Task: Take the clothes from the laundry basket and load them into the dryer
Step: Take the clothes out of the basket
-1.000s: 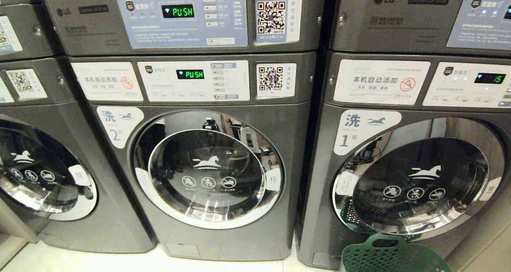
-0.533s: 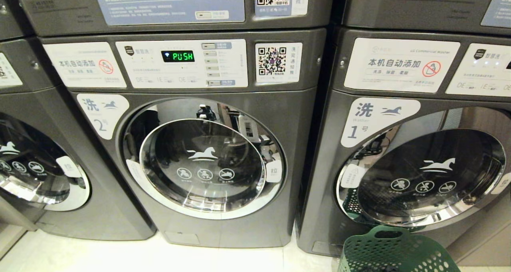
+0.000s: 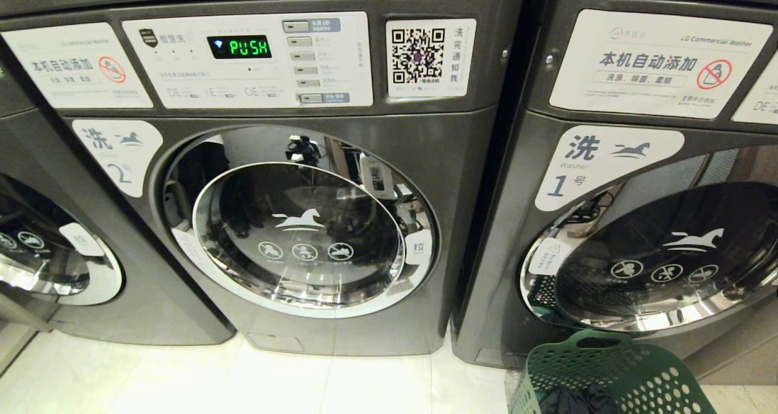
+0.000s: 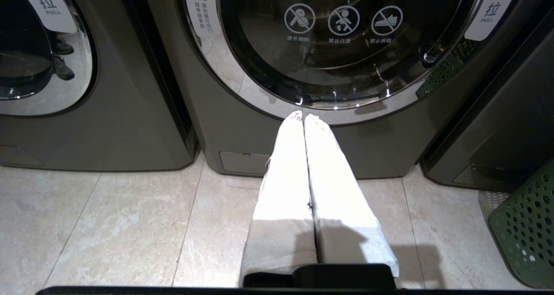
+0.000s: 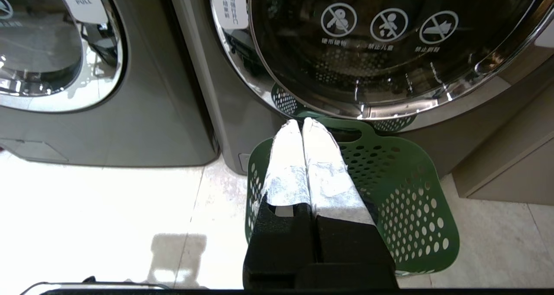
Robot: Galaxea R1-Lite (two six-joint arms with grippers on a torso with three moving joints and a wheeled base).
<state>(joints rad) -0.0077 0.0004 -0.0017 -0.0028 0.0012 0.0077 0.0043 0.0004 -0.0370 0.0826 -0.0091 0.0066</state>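
— So where did the laundry basket [image 3: 614, 371] sit when you looked?

— On the floor [image 3: 182, 377], just in front of the machine marked 1 [image 3: 608, 165], touching or nearly touching the base below its round door [image 3: 662, 262]. It was green and perforated, and from the head camera I saw dark clothes [image 3: 574, 400] lying inside it, against the near wall.

— And the grippers?

— I had the right gripper [image 5: 303, 122] hanging above that same basket, its two pale fingers [image 5: 285, 165] pressed together with nothing between them. The tips pointed toward the basket's handle slot, beside the lower rim of machine 1's door.

— The left one?

— I saw the left gripper [image 4: 304, 116] also pressed together and empty, held over the floor in front of the machine marked 2 [image 3: 316, 177], which stood beside machine 1 on its left. Its tips pointed at the bottom of that machine's door [image 3: 298, 231].

— Were any doors open?

— No, both were shut. Machine 2's green display [image 3: 240, 47] read PUSH, beside a QR sticker [image 3: 430, 57]. A third machine [image 3: 36, 238] stood beyond machine 2, farther from the basket.
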